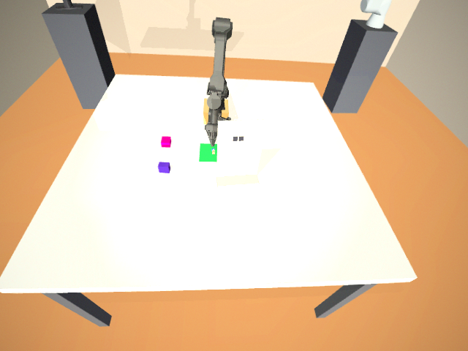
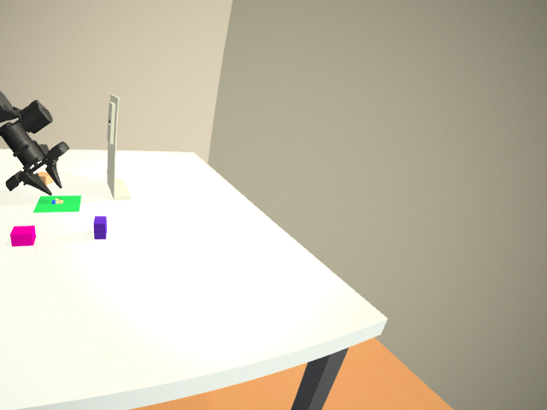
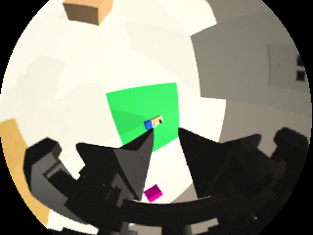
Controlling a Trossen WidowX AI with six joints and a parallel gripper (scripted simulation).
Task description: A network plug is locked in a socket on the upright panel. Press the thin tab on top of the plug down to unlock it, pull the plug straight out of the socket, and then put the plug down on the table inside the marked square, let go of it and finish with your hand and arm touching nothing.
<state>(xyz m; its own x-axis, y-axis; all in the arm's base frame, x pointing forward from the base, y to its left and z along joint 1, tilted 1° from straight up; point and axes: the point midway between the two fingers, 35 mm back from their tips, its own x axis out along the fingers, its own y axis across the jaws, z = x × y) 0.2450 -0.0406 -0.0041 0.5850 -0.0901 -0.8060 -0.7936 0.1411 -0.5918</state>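
A white table (image 1: 264, 227) stands on an orange floor between beige and grey walls, with two dark pillars at its far corners. The upright panel (image 2: 113, 145) rises at the far side of the table in the exterior view, and its socket looks vacant. The plug (image 2: 57, 201), small with a blue end, lies on the green marked square (image 2: 70, 203), inside its edges. The gripper (image 2: 34, 180) hangs just above the square, its fingers parted with nothing between them and apart from the plug. By my judgement the unlocking, pulling out, setting down and letting go are done; what is left is to lift the arm away so that it touches nothing.

Counted: one plug, one panel, one green square, one magenta cube (image 1: 165, 141), one purple cube (image 1: 164, 167), one tan block (image 3: 89, 4), and two small grey squares (image 1: 238, 138) to the right of the square in the top view.
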